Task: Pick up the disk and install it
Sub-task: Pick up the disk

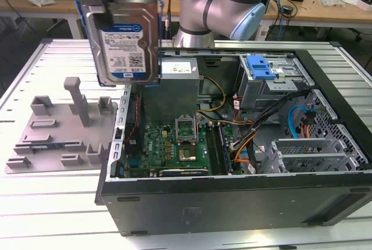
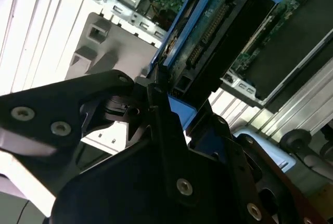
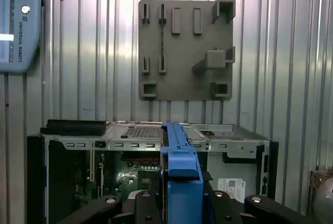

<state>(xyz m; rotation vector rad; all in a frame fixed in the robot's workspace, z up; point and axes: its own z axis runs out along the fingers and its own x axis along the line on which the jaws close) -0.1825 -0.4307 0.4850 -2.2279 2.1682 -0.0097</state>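
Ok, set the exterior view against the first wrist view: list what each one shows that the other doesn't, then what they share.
Exterior view: the disk's labelled face, held upright in the end effector; the arm's blue-grey joint; a blue clip on the drive cage.
First wrist view: a pendant with a red button; the disk seen edge-on, its blue frame toward the camera.
Shared: the disk, the grey fixture plate and the open computer case.

A slatted white table [image 1: 52,212] is seen bearing an open computer case [image 1: 232,203], with a grey fixture plate [image 1: 58,131] alongside.
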